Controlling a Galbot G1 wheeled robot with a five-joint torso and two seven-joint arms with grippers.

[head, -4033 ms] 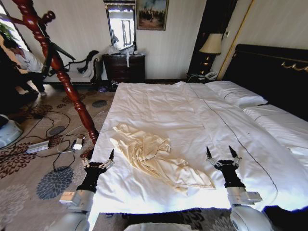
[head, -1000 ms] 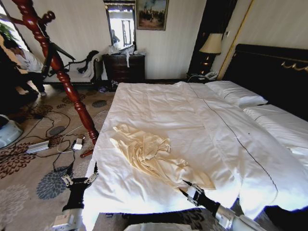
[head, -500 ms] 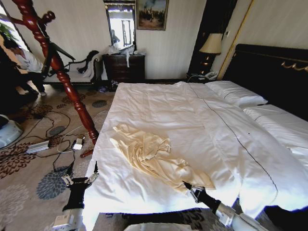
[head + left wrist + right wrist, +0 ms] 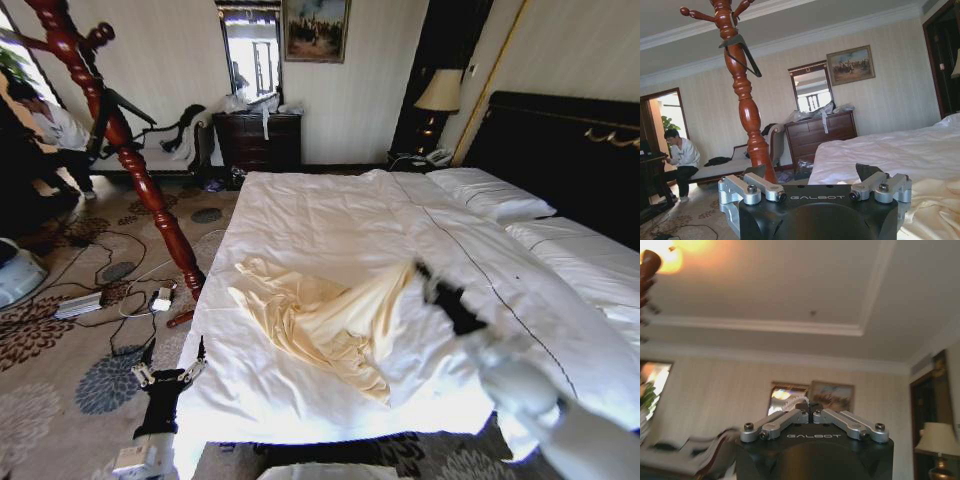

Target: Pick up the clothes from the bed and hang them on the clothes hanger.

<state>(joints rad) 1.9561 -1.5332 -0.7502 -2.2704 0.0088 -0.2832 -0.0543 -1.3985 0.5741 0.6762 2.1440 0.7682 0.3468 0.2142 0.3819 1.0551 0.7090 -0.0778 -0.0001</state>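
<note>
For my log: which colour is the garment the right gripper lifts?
Cream, pale yellow clothes, clearest in the head view.

Ahead of me the far wall [image 4: 180, 60] is pale with fine stripes, and a framed painting [image 4: 316, 28] hangs on it beside a mirror [image 4: 252, 55]. Under the mirror stands a dark dresser [image 4: 258, 140] with things piled on top. To my left a red-brown coat stand [image 4: 110, 130] leans across my view. The carpet [image 4: 60, 350] below it is brown with big flower patterns, and cables [image 4: 90, 290] lie loose on it. To my right a lamp [image 4: 440, 92] with a pale shade stands on a nightstand in the corner. Above me the ceiling [image 4: 790, 285] is white with a raised moulding.
</note>
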